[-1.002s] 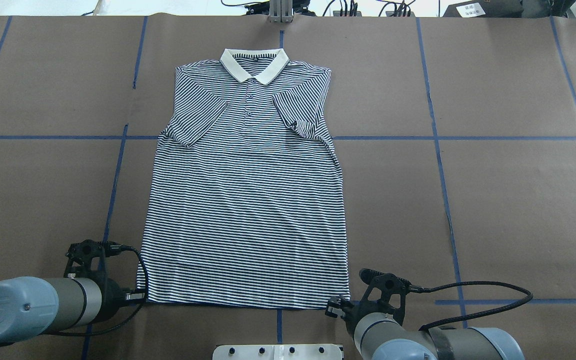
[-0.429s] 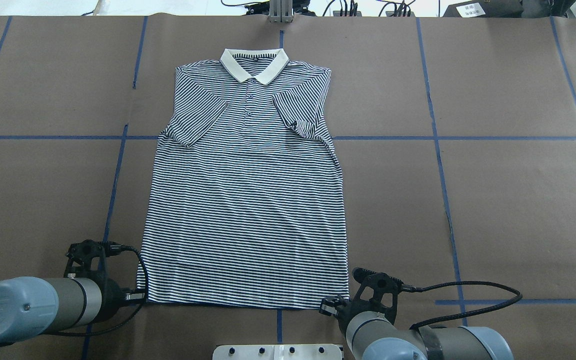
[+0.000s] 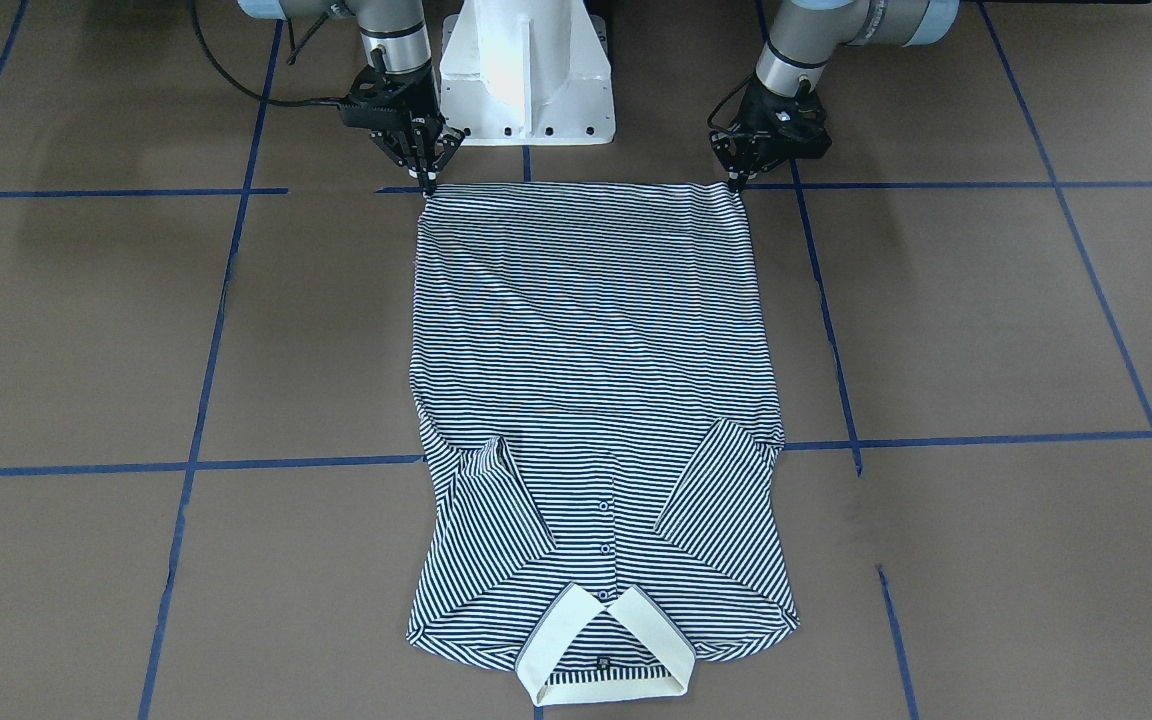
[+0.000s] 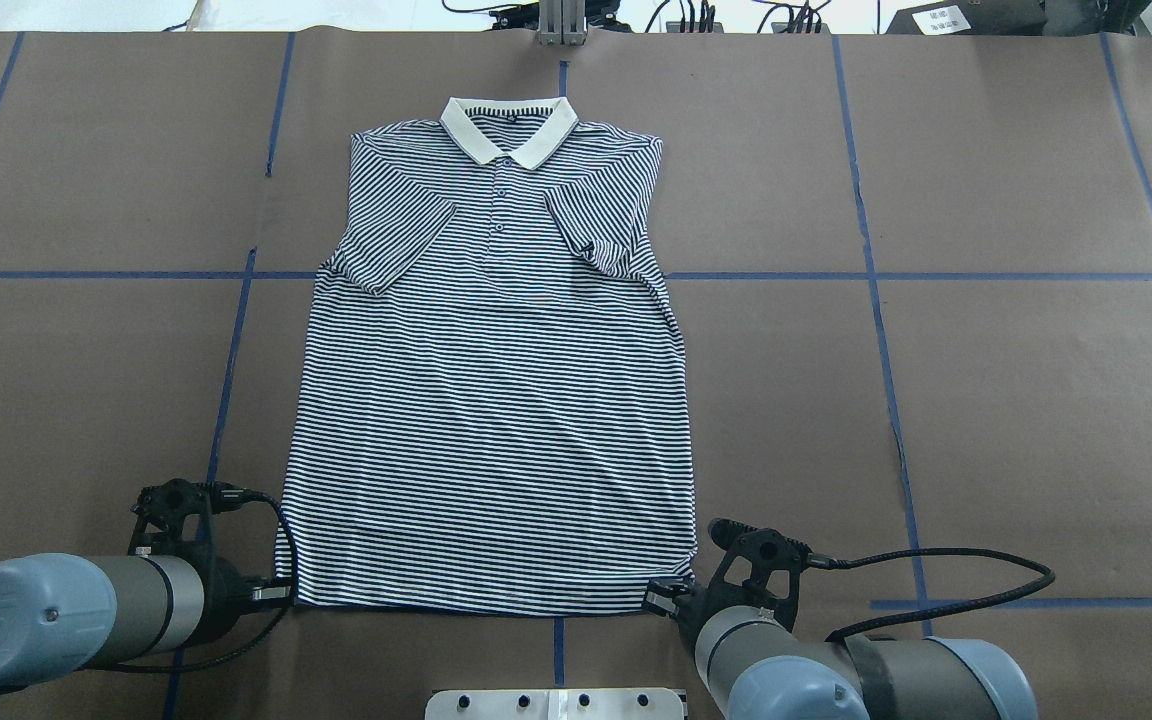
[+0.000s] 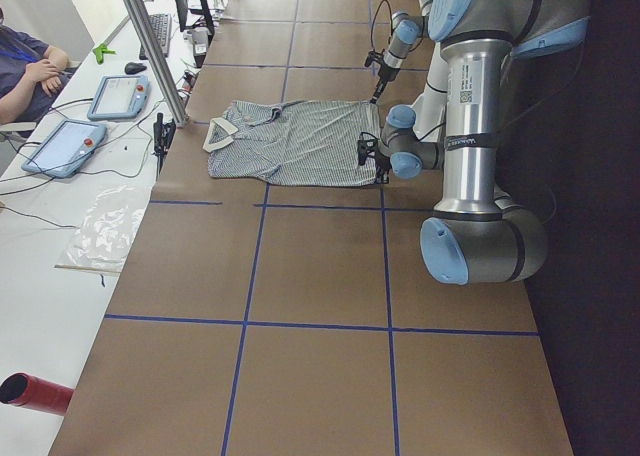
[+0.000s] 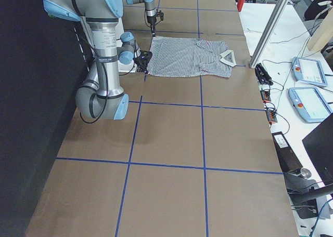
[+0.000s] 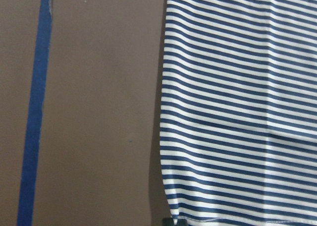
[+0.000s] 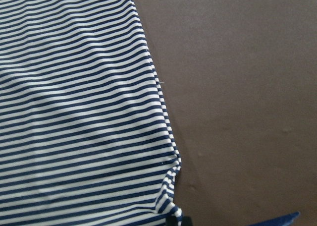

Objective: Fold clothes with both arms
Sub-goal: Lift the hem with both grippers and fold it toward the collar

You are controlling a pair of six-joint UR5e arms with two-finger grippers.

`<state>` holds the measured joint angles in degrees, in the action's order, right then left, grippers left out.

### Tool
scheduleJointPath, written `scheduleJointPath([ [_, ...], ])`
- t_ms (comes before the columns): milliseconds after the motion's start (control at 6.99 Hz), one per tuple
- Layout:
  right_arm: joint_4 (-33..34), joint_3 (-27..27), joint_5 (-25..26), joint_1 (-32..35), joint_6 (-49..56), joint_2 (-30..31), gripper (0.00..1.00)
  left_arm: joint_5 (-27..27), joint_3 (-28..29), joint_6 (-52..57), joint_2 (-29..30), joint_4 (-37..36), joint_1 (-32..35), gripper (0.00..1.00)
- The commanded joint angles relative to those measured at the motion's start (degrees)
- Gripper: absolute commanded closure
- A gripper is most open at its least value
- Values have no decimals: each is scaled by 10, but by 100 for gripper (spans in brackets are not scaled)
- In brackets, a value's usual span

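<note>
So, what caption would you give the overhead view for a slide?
Left tool and right tool pinch the bottom corners of a striped polo shirt lying flat, sleeves folded in.

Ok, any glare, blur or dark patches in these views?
Front-facing view: glare blows out the white base; soft shadows lie on the table. Overhead view: the bright strip beyond the table's far edge is washed out. Both wrist views: shirt stripes sharp. Side views: the strip off the table's edge is near black.
</note>
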<state>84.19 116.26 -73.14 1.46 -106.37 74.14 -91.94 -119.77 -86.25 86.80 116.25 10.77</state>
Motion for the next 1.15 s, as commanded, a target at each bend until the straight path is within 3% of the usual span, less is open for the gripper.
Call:
scheduleJointPath([
  [0, 79, 94, -41, 20, 5, 7, 100, -7, -73, 3, -5, -44, 5, 100],
  [429, 239, 264, -43, -21, -1, 3, 100, -81, -304, 3, 5, -286, 2, 100],
  [573, 305, 327, -43, -39, -2, 0, 100, -96, -343, 3, 17, -329, 7, 100],
  [859, 324, 325, -47, -27, 5, -11, 100, -99, -327, 6, 45, -348, 8, 100],
  [1002, 323, 285, -61, 21, 26, -47, 100, -98, -299, 59, 73, -348, 40, 100],
])
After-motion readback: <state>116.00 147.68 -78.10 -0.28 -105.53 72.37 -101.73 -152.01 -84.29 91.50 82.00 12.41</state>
